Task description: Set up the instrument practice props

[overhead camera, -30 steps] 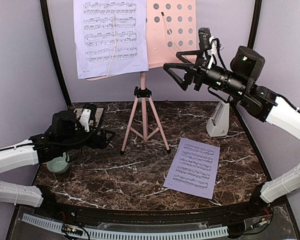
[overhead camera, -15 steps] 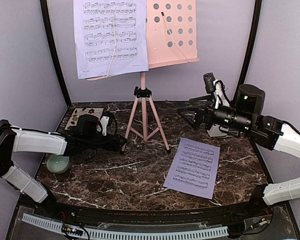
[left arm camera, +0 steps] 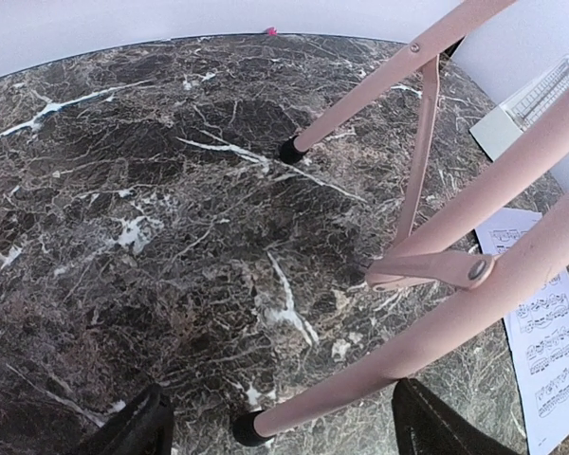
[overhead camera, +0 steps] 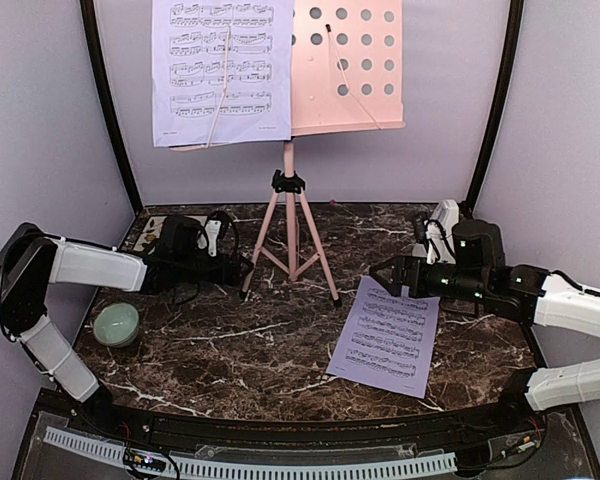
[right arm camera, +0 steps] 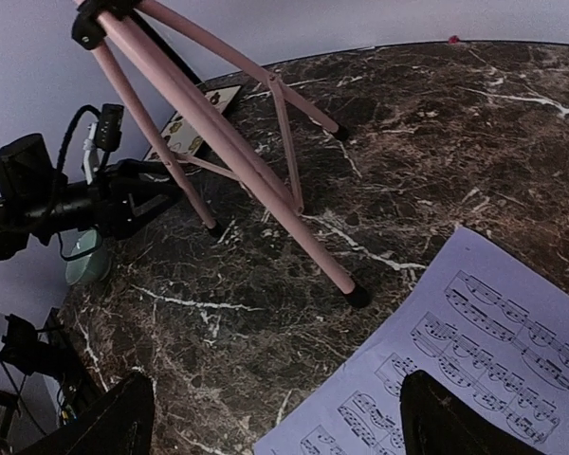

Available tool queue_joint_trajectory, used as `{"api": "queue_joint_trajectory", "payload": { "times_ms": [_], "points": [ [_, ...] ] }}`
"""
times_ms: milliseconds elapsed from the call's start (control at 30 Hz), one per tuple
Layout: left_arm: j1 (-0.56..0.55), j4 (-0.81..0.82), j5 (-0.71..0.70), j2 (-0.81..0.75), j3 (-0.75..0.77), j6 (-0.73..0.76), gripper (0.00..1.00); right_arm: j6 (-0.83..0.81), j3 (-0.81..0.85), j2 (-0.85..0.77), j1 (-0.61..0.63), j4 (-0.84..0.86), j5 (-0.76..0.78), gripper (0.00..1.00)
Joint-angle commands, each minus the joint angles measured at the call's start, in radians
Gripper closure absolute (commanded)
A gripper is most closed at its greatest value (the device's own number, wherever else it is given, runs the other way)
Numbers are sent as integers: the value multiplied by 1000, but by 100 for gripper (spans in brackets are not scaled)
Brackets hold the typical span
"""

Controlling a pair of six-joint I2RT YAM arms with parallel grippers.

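The pink music stand [overhead camera: 345, 65] stands on tripod legs [overhead camera: 290, 245] at the back centre. One sheet-music page [overhead camera: 220, 70] rests on its left half. The second page [overhead camera: 385, 335] lies flat on the table at the right and also shows in the right wrist view [right arm camera: 484, 360]. The white-grey metronome [overhead camera: 444, 220] stands behind my right arm, partly hidden. My left gripper [overhead camera: 242, 272] is open, its fingers on either side of the tripod's front-left leg [left arm camera: 389, 355] just above its foot. My right gripper [overhead camera: 382, 275] is open and empty, high over the flat page's upper end.
A pale green bowl [overhead camera: 116, 323] sits at the left, below my left arm. A floral coaster [overhead camera: 158, 228] lies at the back left, mostly hidden by that arm. The tripod's front-right foot [right arm camera: 357, 296] stands close to the flat page's edge. Dark frame posts flank the back corners.
My right arm came down from beside the stand's desk to well above the flat page. My left gripper moved right to the tripod's front-left leg. The stand's desk shifted slightly.
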Motion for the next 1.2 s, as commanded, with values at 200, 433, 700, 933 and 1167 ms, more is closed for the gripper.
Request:
{"api": "queue_joint_trajectory", "payload": {
  "times_ms": [200, 433, 700, 933, 1167],
  "points": [
    [39, 70, 46, -46, 18, 16, 16, 285, -165, -149, -143, -142, 41, 14],
    [-36, 74, 63, -193, -99, 46, 15, 417, -293, -253, -221, -238, -10, 21],
    [-217, 134, 143, -282, -252, -87, 20, 334, -358, -194, -377, -154, -117, 31],
    [-364, 319, 192, -184, -326, -401, 18, 259, -341, -10, -392, -59, -92, 32],
    [-467, 396, 167, -8, -273, -611, 15, 201, -344, 148, -391, 49, -175, 32]
  ]
}}
